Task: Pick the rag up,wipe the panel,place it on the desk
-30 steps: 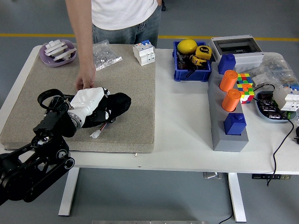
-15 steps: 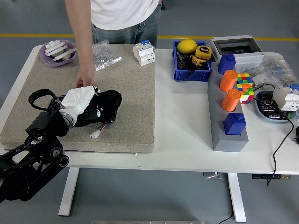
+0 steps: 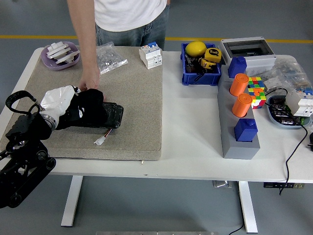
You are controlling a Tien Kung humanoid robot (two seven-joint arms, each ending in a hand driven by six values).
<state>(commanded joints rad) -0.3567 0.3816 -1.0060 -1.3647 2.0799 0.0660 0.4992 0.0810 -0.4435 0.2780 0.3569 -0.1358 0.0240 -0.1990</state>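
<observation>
My left hand (image 3: 84,108) comes in from the lower left and lies on a flat black panel (image 3: 110,115) on the beige mat (image 3: 137,98). Its fingers are curled on a dark rag (image 3: 90,104) that bunches on the panel's left part. A white wrapping (image 3: 56,99) covers the hand's wrist end. The panel's right part lies bare, and a white connector on thin wires (image 3: 100,141) sticks out at its near edge. A person's hand (image 3: 89,84) reaches down from the far side and rests at the middle of the panel's far edge, right beside my hand.
On the mat's far side are a purple dish with white parts (image 3: 61,54), a clear bag of small parts (image 3: 110,58) and a white breaker block (image 3: 151,55). To the right stand a blue bin (image 3: 200,61), a grey block with orange cylinders (image 3: 239,105) and blue caps, a colour cube (image 3: 256,90) and cables.
My left hand has dragged the rag leftward across the panel, uncovering the panel's right part. The arm has drawn back to the left. The person's hand has stayed put.
</observation>
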